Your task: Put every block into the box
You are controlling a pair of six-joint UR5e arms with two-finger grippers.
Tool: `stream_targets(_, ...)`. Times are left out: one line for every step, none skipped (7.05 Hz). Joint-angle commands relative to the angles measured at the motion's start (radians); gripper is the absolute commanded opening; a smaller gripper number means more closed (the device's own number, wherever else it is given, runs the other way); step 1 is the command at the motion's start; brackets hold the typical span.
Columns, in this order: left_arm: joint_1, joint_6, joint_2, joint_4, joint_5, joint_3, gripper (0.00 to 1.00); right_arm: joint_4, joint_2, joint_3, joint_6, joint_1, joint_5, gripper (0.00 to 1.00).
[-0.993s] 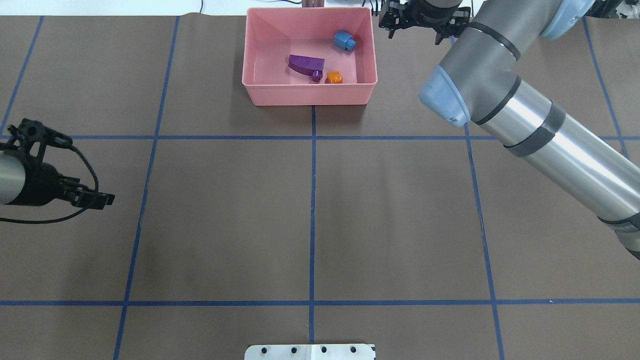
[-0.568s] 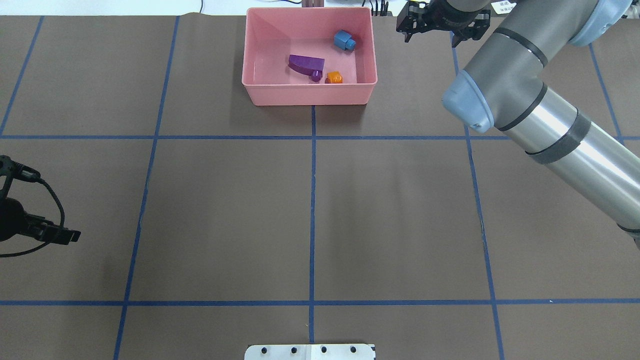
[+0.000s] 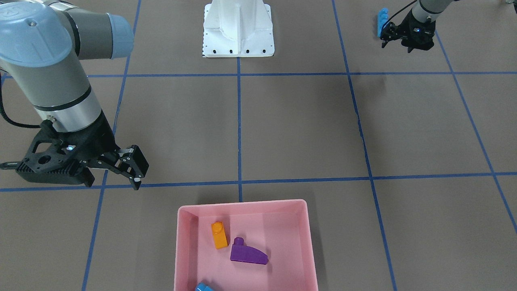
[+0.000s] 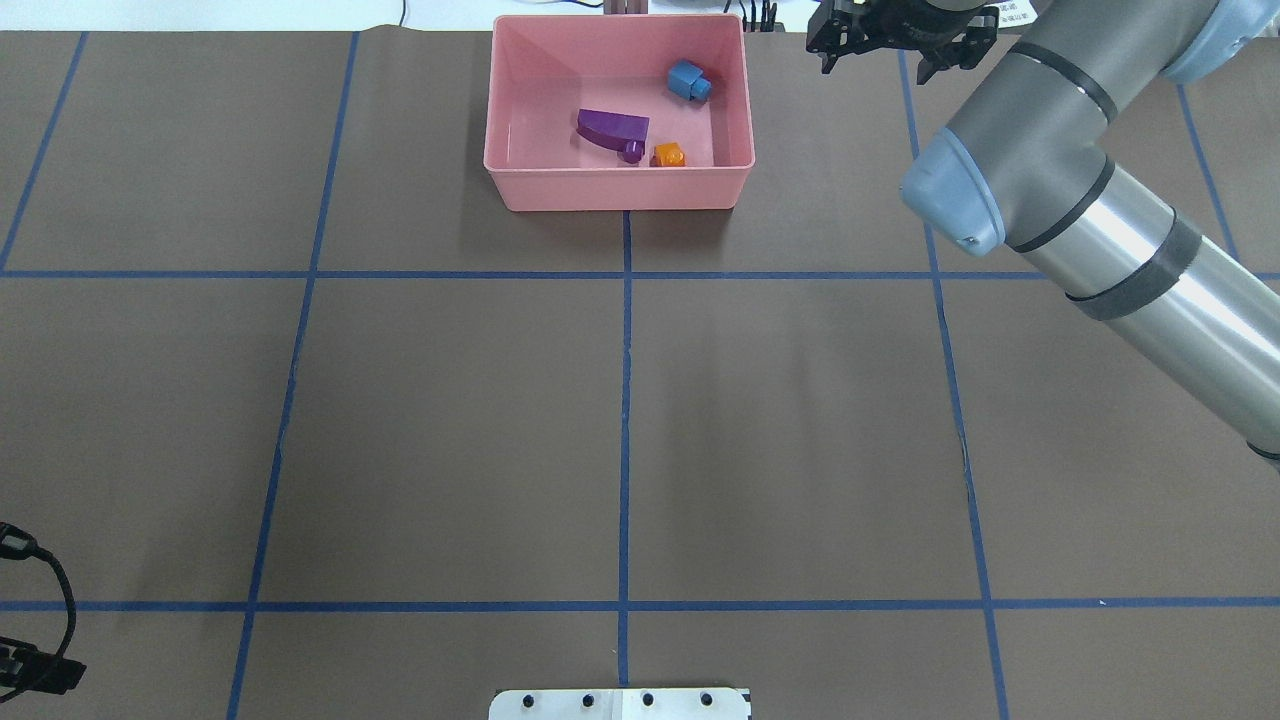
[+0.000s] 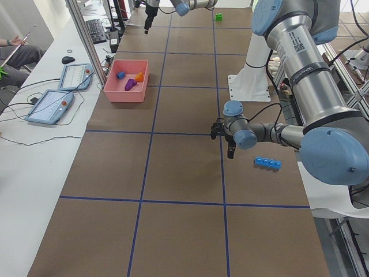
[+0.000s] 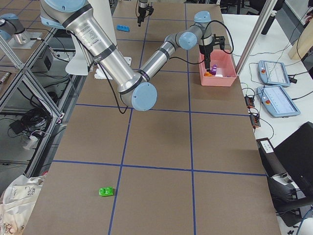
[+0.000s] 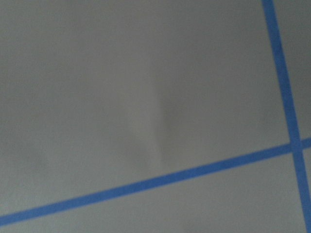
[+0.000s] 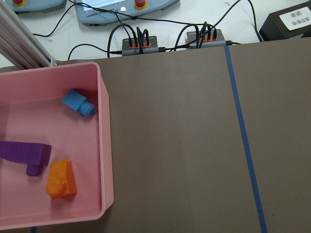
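The pink box (image 4: 620, 192) stands at the table's far edge and holds a small blue block (image 4: 689, 80), a purple sloped block (image 4: 612, 128) and an orange block (image 4: 668, 155). My right gripper (image 4: 875, 66) is open and empty, to the right of the box; it also shows in the front-facing view (image 3: 114, 181). My left gripper (image 3: 396, 47) looks open and empty above the mat, near my left front corner. The long blue block (image 3: 381, 22) lies close beside it, apart. A green block (image 6: 106, 191) lies far out on my right side.
The white robot base plate (image 4: 620, 703) sits at the near edge. Blue tape lines grid the brown mat. Cable hubs (image 8: 141, 44) and operator tablets (image 5: 74, 75) lie just beyond the far edge behind the box.
My left arm has drawn back toward the near left corner and almost left the overhead view. My right gripper has moved right, farther from the box.
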Motion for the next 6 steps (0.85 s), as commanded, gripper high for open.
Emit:
stream_targets(0.272,-0.241,0.015,0.004,0.162,-0.007,1.0,0.002,-0.001,0.002,0.0,0.001,0.0,1.0)
stream_targets(0.342,-0.273,0.014,0.005,0.189,-0.009,1.0,0.002,0.001,0.002,-0.008,0.004,0.0,1.0)
stream_targets(0.37,-0.273,0.015,0.005,0.189,-0.009,0.99,-0.001,0.001,0.008,-0.038,0.005,-0.001,1.0)
stream_targets(0.385,-0.27,0.023,0.005,0.189,-0.006,0.98,-0.001,-0.001,0.008,-0.041,0.007,-0.003,1.0)
stream_targets(0.411,-0.269,0.034,0.005,0.189,-0.006,0.92,-0.001,0.001,0.011,-0.042,0.007,-0.003,1.0)
stream_targets(0.428,-0.264,0.038,0.005,0.187,-0.004,0.92,-0.001,-0.001,0.011,-0.042,0.007,-0.003,1.0)
